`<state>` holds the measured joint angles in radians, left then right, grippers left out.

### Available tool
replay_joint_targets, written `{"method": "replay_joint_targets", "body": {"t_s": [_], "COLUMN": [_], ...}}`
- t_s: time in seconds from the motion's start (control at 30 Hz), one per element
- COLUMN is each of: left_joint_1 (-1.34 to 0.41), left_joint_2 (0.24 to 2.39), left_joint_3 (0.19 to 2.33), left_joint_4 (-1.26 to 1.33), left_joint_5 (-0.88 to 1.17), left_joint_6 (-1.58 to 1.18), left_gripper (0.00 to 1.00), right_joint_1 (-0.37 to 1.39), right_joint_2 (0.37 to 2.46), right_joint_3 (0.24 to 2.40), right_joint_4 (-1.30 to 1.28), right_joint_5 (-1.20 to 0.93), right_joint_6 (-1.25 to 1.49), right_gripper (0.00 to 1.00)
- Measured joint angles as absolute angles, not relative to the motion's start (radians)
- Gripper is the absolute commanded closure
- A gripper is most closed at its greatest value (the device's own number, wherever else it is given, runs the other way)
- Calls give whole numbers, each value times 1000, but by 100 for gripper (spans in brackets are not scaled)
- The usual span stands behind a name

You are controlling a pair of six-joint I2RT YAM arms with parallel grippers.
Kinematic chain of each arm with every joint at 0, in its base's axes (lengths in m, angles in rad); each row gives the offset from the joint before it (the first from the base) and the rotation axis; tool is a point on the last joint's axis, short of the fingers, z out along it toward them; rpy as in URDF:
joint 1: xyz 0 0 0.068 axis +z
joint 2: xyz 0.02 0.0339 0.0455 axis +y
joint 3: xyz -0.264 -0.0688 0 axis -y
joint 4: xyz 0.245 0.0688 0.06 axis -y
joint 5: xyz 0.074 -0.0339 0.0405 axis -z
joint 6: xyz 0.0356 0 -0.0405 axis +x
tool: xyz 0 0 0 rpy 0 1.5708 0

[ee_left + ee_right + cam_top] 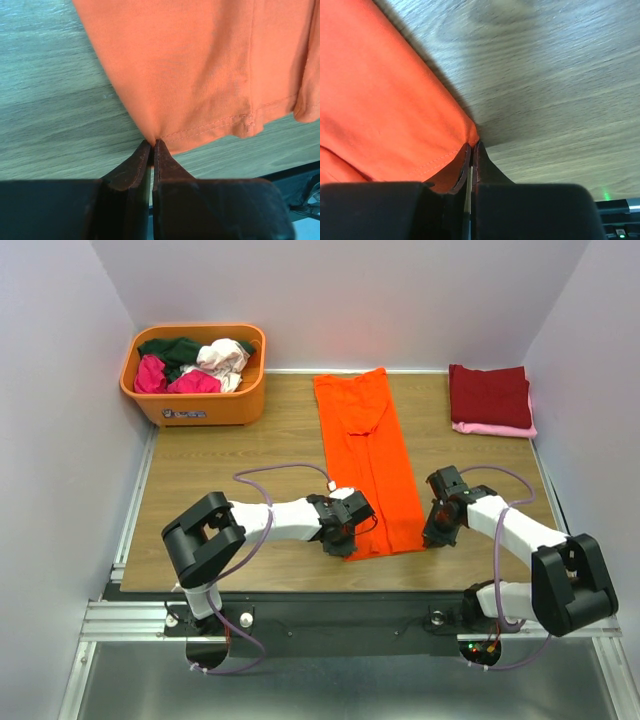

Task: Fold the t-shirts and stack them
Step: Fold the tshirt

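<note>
1. One orange tub (pixel 200 406) at the desk's (pixel 250 450) far left holds crumpled t-shirts (pixel 200 365) in dark green, magenta and whitish-pink; how many cannot be told.
2. The left gripper (pixel 345 536) (pixel 152 145) is pinched together on the near left hem corner of the single orange t-shirt (pixel 370 450) (pixel 200 65) (pixel 380 100), which lies lengthwise mid-desk.
3. The right gripper (pixel 437 531) (pixel 471 148) is clamped on its near right corner.
4. Far right: two folded shirts, the dark red t-shirt (pixel 490 395) atop the pink t-shirt (pixel 497 428).

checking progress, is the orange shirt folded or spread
Partly folded: the orange shirt lies as a long narrow strip, sides turned in, not yet folded crosswise.
</note>
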<state>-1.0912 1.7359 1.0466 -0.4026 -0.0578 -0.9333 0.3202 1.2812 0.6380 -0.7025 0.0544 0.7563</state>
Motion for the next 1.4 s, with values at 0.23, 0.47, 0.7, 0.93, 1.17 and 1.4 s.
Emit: {"method": "replay_joint_targets", "body": {"t_s": [0.23, 0.47, 0.7, 0.93, 1.17, 1.4], "left_joint_1": [-1091, -1093, -1079, -909, -752, -675], "left_joint_2": [1690, 1552, 1463, 1499, 1657, 1819], "left_joint_3": [998, 875, 890, 1055, 1319, 1510], "left_joint_4": [-428, -466, -529, -608, -662, -684], "left_joint_5": [-33, 28, 45, 9, -46, -77], "left_joint_6": [-890, -879, -872, -766, -611, -513], "left_gripper": [100, 100, 100, 100, 100, 100], "right_joint_1": [336, 468, 501, 501, 483, 406], "right_joint_2": [1209, 1145, 1160, 1343, 1561, 1725], "right_joint_3": [603, 653, 760, 1002, 1251, 1486], "right_joint_4": [-757, -872, -955, -985, -991, -986], "right_joint_5": [20, -9, 4, 90, 169, 197], "right_joint_6": [760, 797, 801, 727, 626, 535], "right_gripper": [99, 99, 99, 99, 99, 99]}}
